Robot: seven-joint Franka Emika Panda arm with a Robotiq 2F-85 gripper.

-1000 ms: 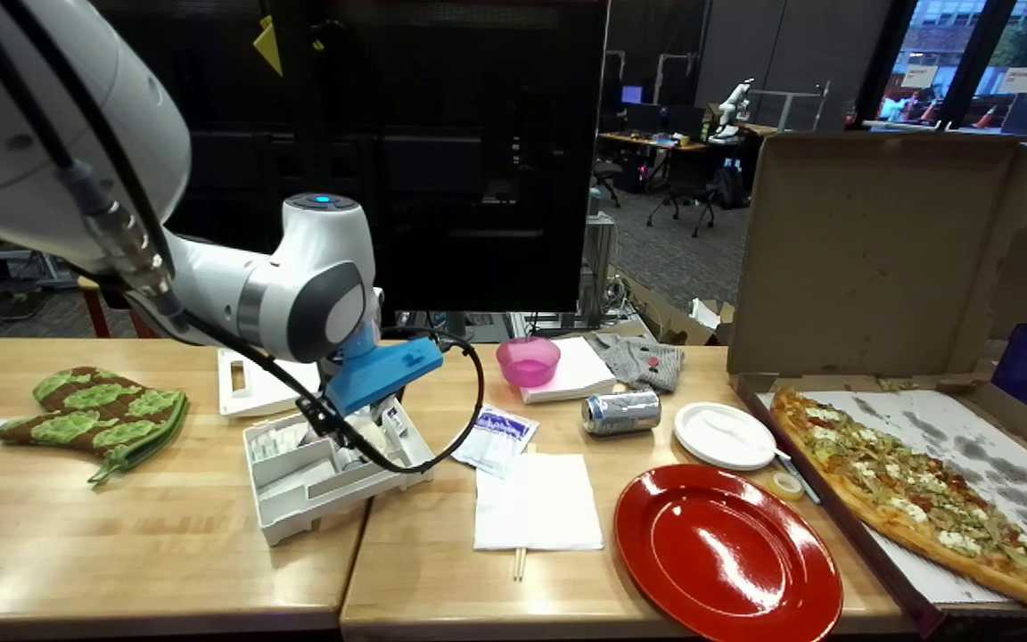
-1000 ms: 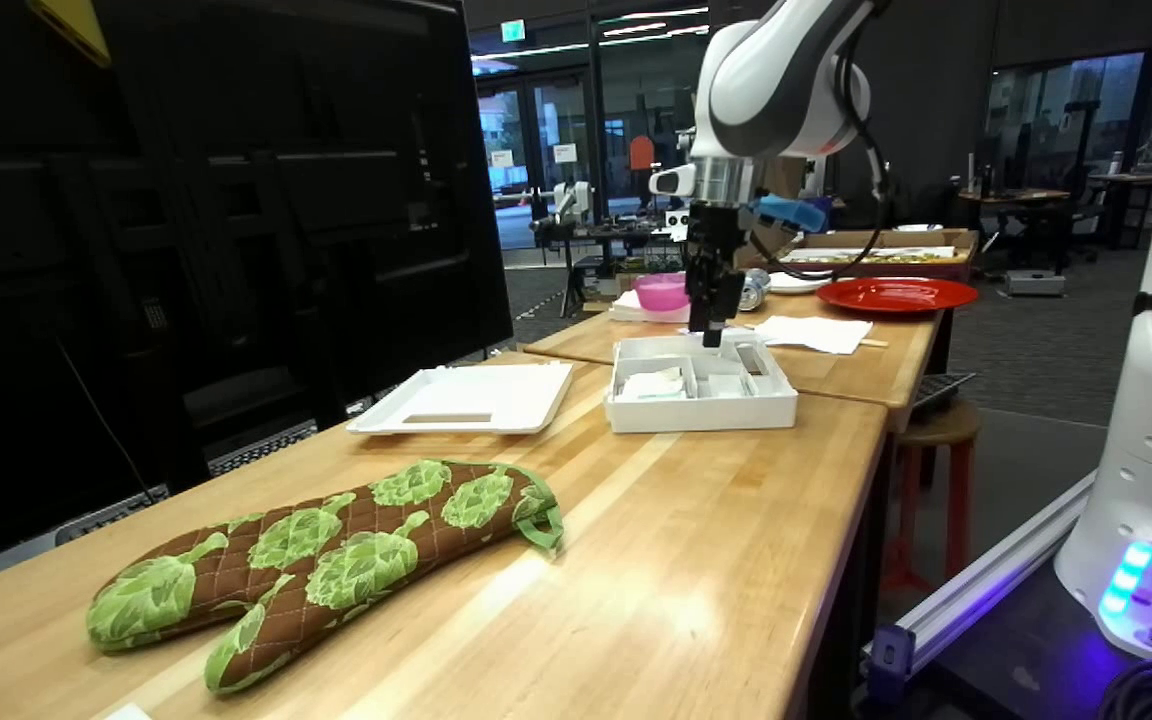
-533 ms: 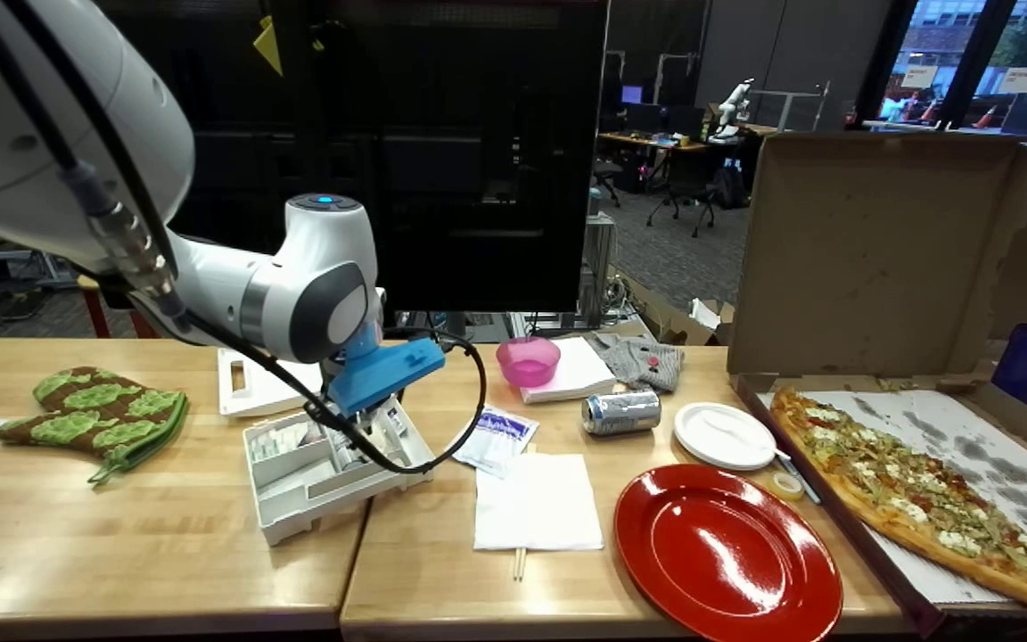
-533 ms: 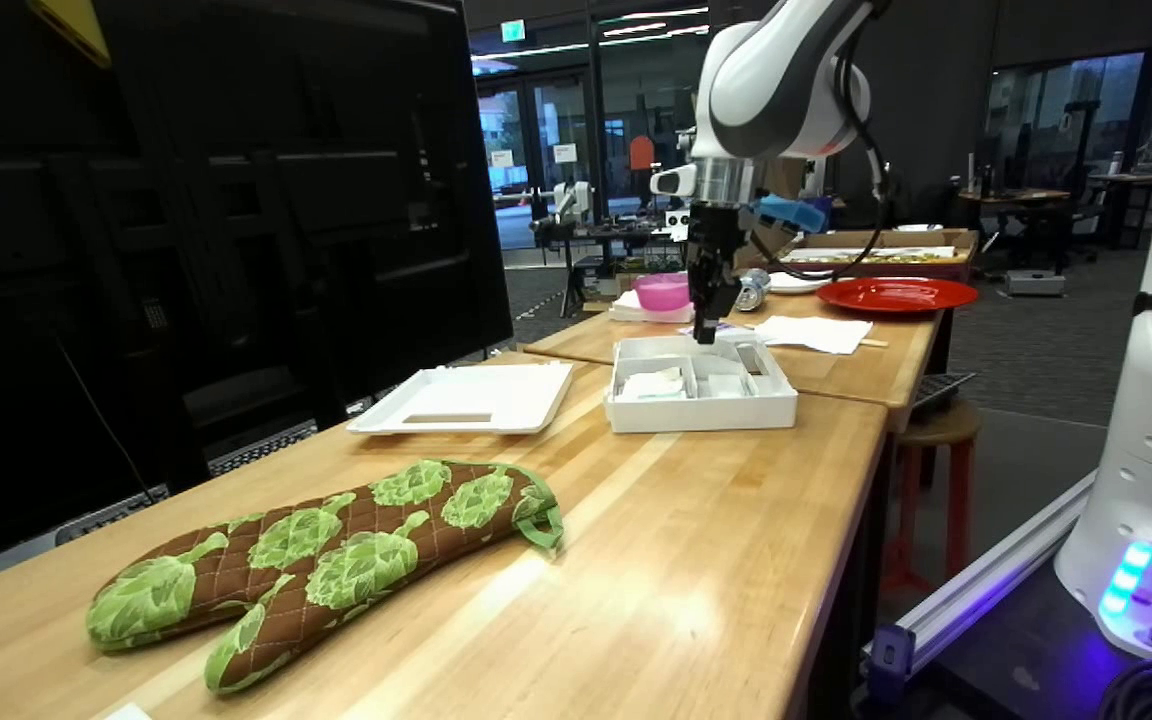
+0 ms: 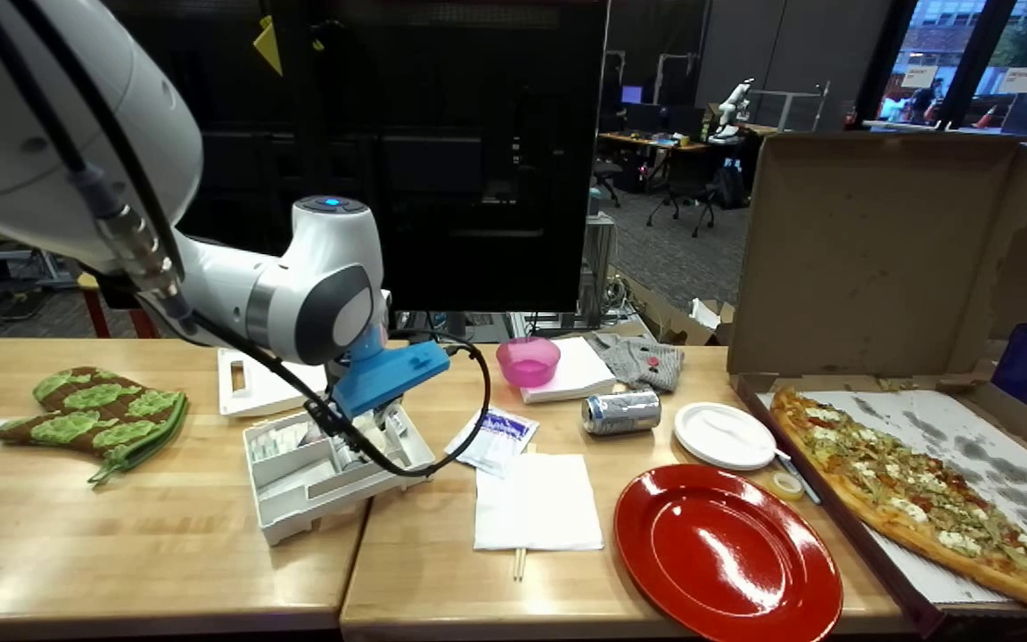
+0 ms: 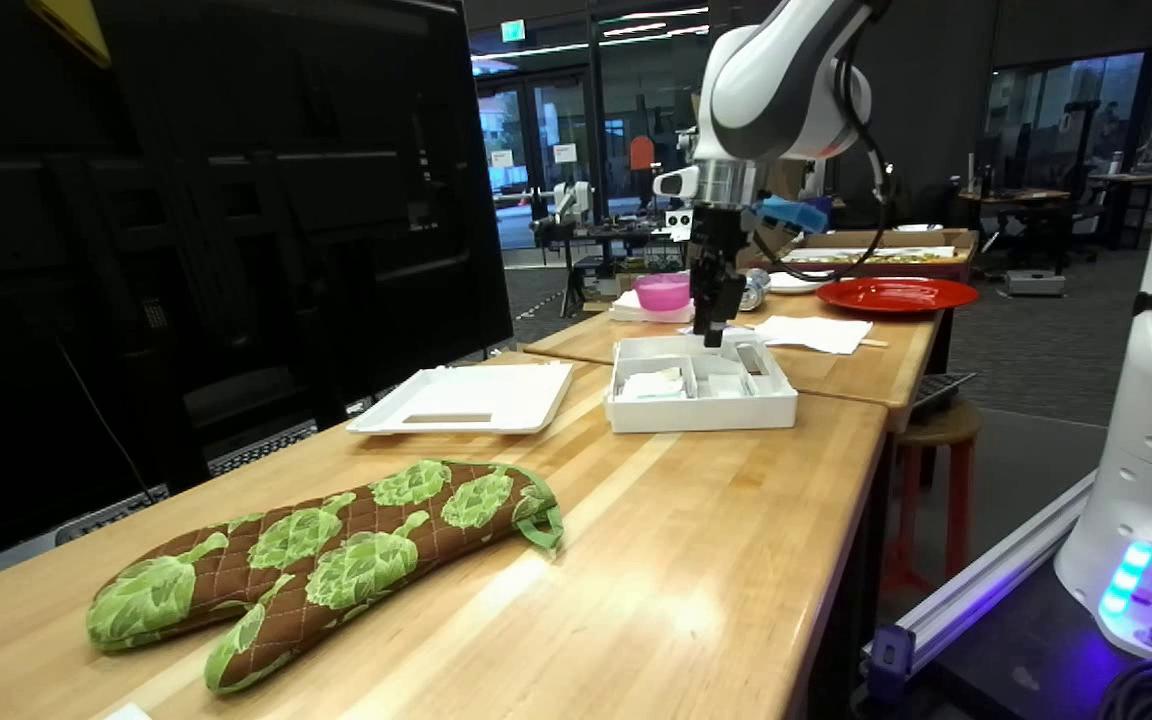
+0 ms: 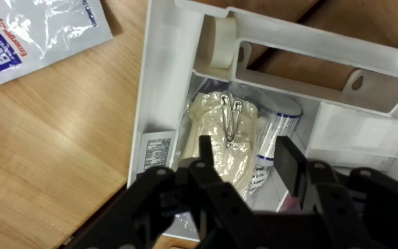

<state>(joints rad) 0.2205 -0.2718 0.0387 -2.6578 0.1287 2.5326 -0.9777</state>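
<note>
Partly behind gripper — beige packet

A clear packet of cream material, perhaps folded cloth, with two silver safety pins on its face, lies in the open white case; a white, blue-banded cylinder lies just beside it.

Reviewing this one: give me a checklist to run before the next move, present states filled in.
1. Gripper open, nothing held: ok.
2. White box uncovered, lid lying on the table: ok.
3. Beige packet below the gripper, inside the box: ok.
4. Fingertips clear of the packet: cannot tell, height unclear.
5. Safety pins sealed under the packet's wrapping: cannot tell.
6. Every packet inside the box: not ok, the burn packet lies on the table.
</note>
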